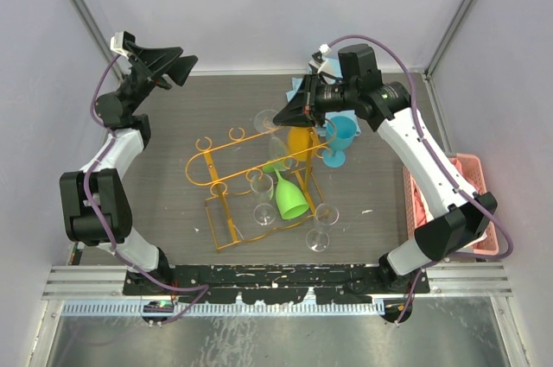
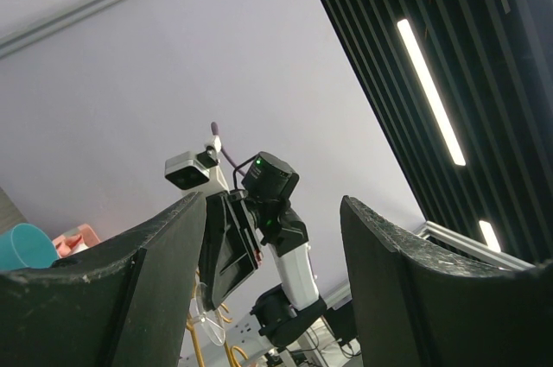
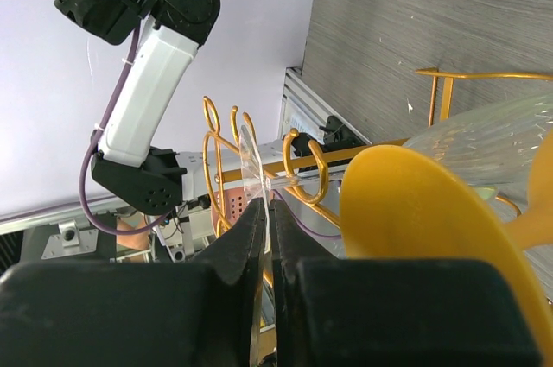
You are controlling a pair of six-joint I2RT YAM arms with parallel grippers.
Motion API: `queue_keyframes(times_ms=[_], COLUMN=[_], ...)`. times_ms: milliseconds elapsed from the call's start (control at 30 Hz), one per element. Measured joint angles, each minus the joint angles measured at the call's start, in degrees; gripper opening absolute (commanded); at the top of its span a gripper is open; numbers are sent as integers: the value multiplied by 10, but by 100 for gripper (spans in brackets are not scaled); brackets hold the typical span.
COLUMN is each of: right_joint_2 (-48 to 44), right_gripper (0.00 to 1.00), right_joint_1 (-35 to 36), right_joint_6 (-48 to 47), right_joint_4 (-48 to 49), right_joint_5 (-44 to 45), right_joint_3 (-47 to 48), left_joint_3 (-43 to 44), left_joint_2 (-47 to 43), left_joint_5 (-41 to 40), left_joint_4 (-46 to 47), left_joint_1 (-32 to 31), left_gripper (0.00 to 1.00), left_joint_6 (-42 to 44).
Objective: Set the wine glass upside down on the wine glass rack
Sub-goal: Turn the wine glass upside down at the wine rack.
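Orange-gold wine glass rack at mid-frame from above. Reaching in from upper right, elbow bent: right gripper over rack's far end. Only from its wrist: nipped nearly closed on wine glass foot beside hook loops. Raised upper left, gaping, bare: left gripper.

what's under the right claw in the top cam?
The right claw is closed on a clear wine glass over the wine glass rack's right end. An orange glass shows just beneath it. The rack directly below the claw is covered.
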Motion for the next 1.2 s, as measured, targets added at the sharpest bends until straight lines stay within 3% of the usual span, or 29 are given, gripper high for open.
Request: queue_keyframes(times_ms=[133, 300, 1200], right_joint_2=[3, 4, -12], right_gripper=[12, 21, 26], right_joint_1=[1, 5, 11], right_joint_6=[0, 1, 2], right_joint_4=[1, 2, 13], right_joint_5=[0, -1, -2], right_joint_3=[0, 0, -35], left_joint_3=[0, -1, -32], left_joint_2=[0, 0, -8], left_joint_5=[0, 0, -1], left_joint_4=[0, 0, 0], left_joint_1=[0, 0, 0], left_gripper=[65, 65, 65], left_joint_6=[0, 0, 3])
